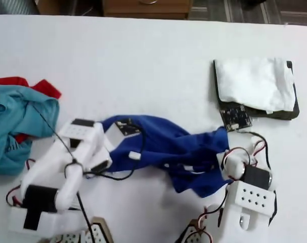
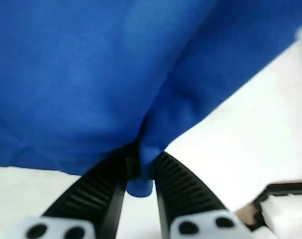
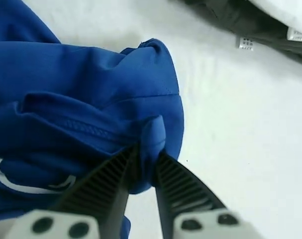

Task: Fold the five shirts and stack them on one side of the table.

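Note:
A blue shirt (image 1: 168,149) lies crumpled across the middle of the white table (image 1: 143,61), stretched between both arms. My left gripper (image 2: 140,167) is shut on a fold of the blue shirt (image 2: 91,74) at its left end. At the right end, my right gripper (image 3: 143,164) is shut on a pinch of the blue shirt (image 3: 81,99). A folded white shirt (image 1: 254,82) lies on a folded black shirt (image 1: 290,112) at the right. A teal shirt (image 1: 16,126) and a red shirt (image 1: 44,87) are heaped at the left edge.
The far half of the table is bare white surface. A wooden cabinet (image 1: 145,7) stands beyond the far edge. Cables (image 1: 52,131) run from the arms over the teal heap and the blue shirt. The black shirt's edge (image 3: 230,20) lies close to my right gripper.

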